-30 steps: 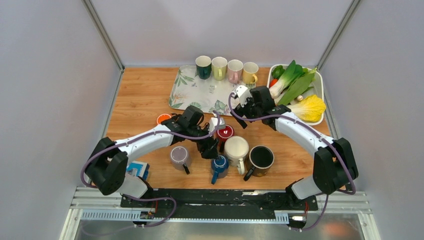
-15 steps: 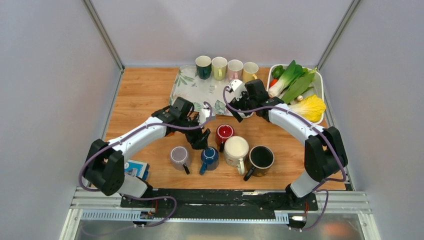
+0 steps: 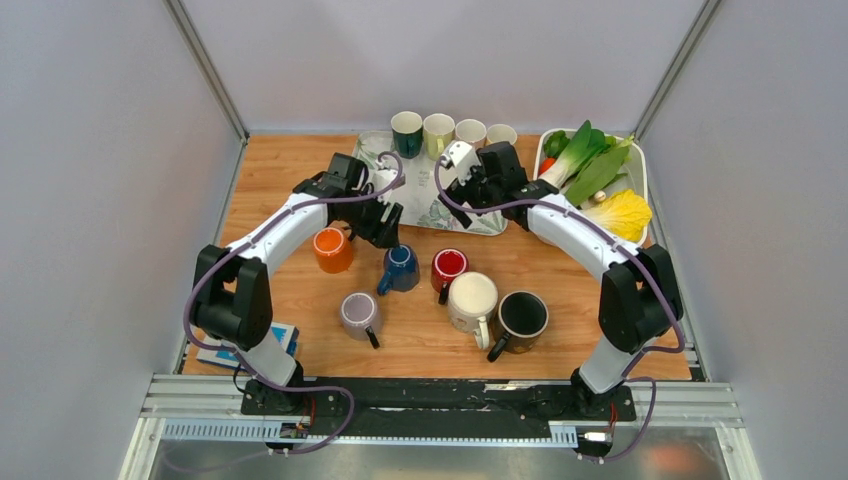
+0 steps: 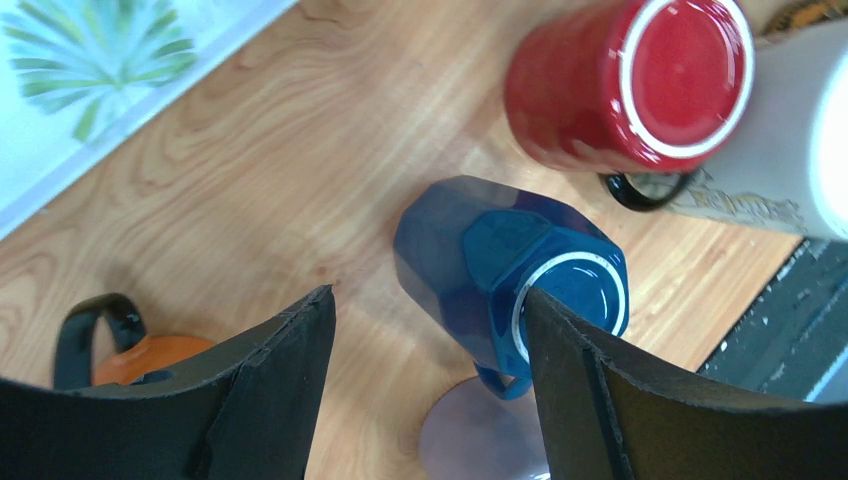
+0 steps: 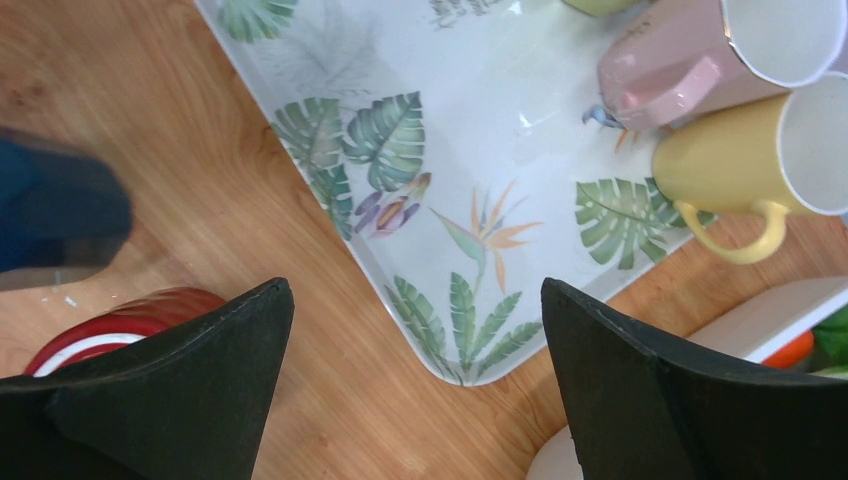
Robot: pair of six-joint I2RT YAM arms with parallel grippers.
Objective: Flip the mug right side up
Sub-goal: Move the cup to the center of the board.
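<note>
Blue mug (image 3: 400, 268) sits base-up on the bench (image 3: 280, 180) between the orange mug (image 3: 332, 250) and red mug (image 3: 448, 268), axis vertical, just nearward of my left claw (image 3: 385, 222), spread wide and empty; I judge the left arm nearer

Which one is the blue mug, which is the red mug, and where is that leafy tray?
blue mug (image 4: 455, 250), left wrist view, on its faceted side.
red mug (image 4: 685, 75), left wrist view, on its white-ringed round face.
tray (image 5: 480, 140), right wrist view, on its bare floor between leaf prints.
</note>
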